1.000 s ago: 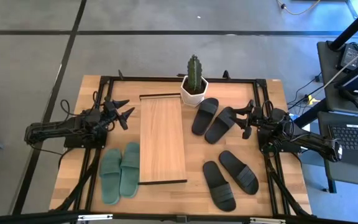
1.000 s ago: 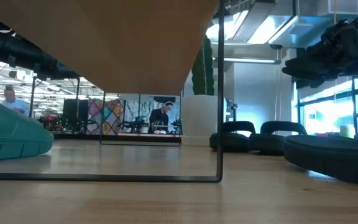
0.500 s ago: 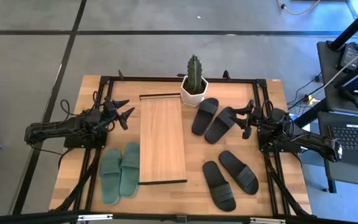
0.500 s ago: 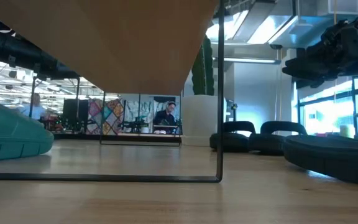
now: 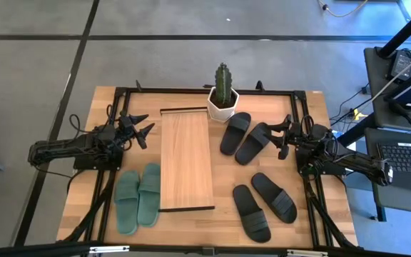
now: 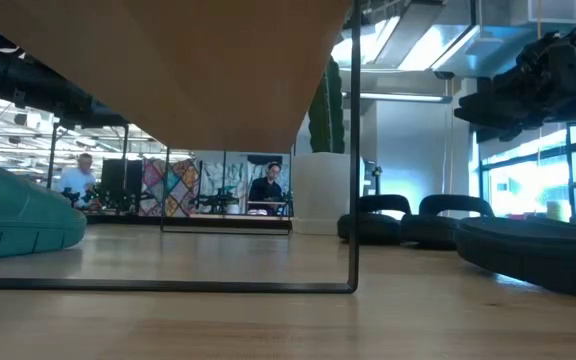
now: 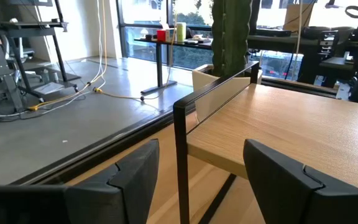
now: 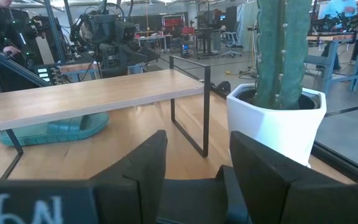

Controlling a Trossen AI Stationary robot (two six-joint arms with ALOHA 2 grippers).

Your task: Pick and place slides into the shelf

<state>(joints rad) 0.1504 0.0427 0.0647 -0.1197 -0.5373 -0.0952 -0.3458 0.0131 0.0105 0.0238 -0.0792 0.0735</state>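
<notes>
On the table (image 5: pixel 327 121), the shelf (image 5: pixel 186 158) lies between my two grippers, its plank top bare. Green pair (image 5: pixel 138 198) sits just beside the shelf's left long edge, at the near end. Far black pair (image 5: pixel 245 137) lies right of the shelf, close to the cactus pot (image 5: pixel 222 104). Near black pair (image 5: pixel 264 202) lies further toward the front edge, also right of the shelf.

My left gripper (image 5: pixel 138 128) hovers just left of the shelf's far half, apart from it, fingers spread and holding nothing. Left wrist view: both fingers (image 7: pixel 278 174) frame the shelf's corner post and plank, with the cactus (image 7: pixel 229 34) behind. Green pair is well toward the front from this gripper.

My right gripper (image 5: pixel 280 134) hovers just beside the far black pair, its tips near the outer slide, no contact seen. Fingers parted, empty. Right wrist view: fingers (image 8: pixel 260 165) point toward the pot and the shelf, with a green slide (image 8: pixel 58 129) visible under the plank.

Both arms reach in low from the table's sides, forearms roughly level, pointed inward at the shelf.
</notes>
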